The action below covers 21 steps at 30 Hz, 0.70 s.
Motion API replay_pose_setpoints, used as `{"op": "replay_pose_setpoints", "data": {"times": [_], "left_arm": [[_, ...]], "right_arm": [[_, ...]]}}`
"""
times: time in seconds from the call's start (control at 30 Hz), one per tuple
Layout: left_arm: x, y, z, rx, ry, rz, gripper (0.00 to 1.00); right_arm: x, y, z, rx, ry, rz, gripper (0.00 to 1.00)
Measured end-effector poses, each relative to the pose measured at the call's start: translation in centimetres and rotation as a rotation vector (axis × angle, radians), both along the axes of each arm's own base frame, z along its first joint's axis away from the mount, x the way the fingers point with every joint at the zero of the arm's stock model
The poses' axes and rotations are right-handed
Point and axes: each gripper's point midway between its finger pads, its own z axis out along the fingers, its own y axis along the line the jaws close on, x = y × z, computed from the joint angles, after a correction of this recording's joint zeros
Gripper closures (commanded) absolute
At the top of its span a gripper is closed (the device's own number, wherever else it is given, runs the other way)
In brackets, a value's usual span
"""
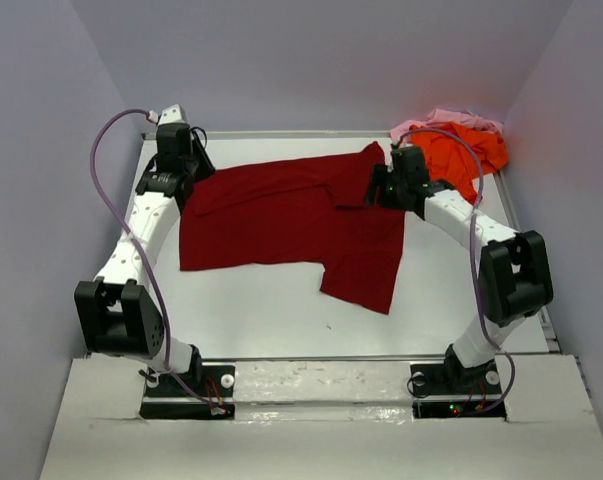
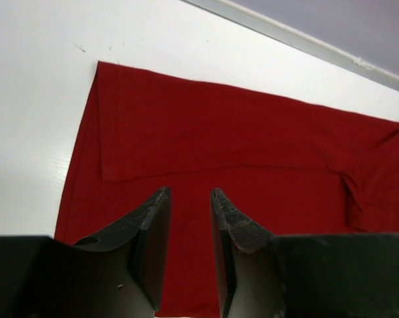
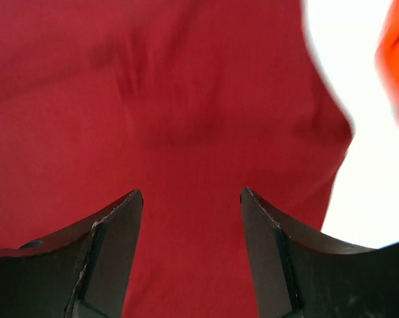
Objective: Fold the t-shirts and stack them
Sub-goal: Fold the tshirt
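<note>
We work on a white table (image 1: 271,310) with a low raised rim, closed in by plain pale grey-lilac walls (image 1: 311,60) at the back and on both sides. We count two arms and three shirts.

The maroon t-shirt (image 1: 281,215) is spread flat across the far half of the table and reaches from one pair of jaws to the other. One part hangs lower towards us, below and to the left of the right jaws. The cloth is deep red, mostly smooth, with a flap laid over it whose straight edge runs just ahead of the left fingertips.

The left gripper (image 2: 189,193) hangs over that shirt near its left end. Its jaws are released with a narrow gap, red cloth showing through and nothing pinched.

The right gripper (image 3: 191,192) is over the shirt's other end, jaws spread wide and empty, with creased red cloth below and ahead of them.

The orange t-shirt (image 1: 471,150) lies crumpled off to the right of the right jaws, and the pink t-shirt (image 1: 446,120) is bunched against it on the far side.
</note>
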Motion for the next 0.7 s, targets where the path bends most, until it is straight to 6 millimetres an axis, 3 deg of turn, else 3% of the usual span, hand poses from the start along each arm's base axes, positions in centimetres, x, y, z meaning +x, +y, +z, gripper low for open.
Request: {"op": "replay_pose_setpoints", "data": {"times": [0.13,0.2,0.23,0.3,0.43,0.7], "left_arm": [[-0.8,-0.9,-2.4,0.002,0.052,-0.025,0.6],[-1.1,-1.5,-3.8,-0.003,0.081,-0.043,0.6],[-1.3,-2.0,-4.4,-0.004,0.093,-0.055,0.6],[-1.6,-2.6,-5.2,-0.006,0.105,-0.072,0.6],[-1.7,-3.4,-5.6,-0.012,0.106,-0.098,0.6],[-1.5,-4.1,-5.7,-0.035,0.088,-0.125,0.6]], "right_arm": [[-6.9,3.6,-5.1,-0.078,0.104,0.055,0.34],[-9.8,4.9,-6.7,-0.094,0.137,0.081,0.34],[-12.2,6.0,-7.7,-0.106,0.157,0.114,0.34],[-15.1,6.3,-8.7,-0.12,0.184,0.123,0.34],[-16.4,5.2,-8.4,-0.114,0.163,0.054,0.34],[-17.8,2.2,-5.8,-0.058,0.113,-0.13,0.34]]}}
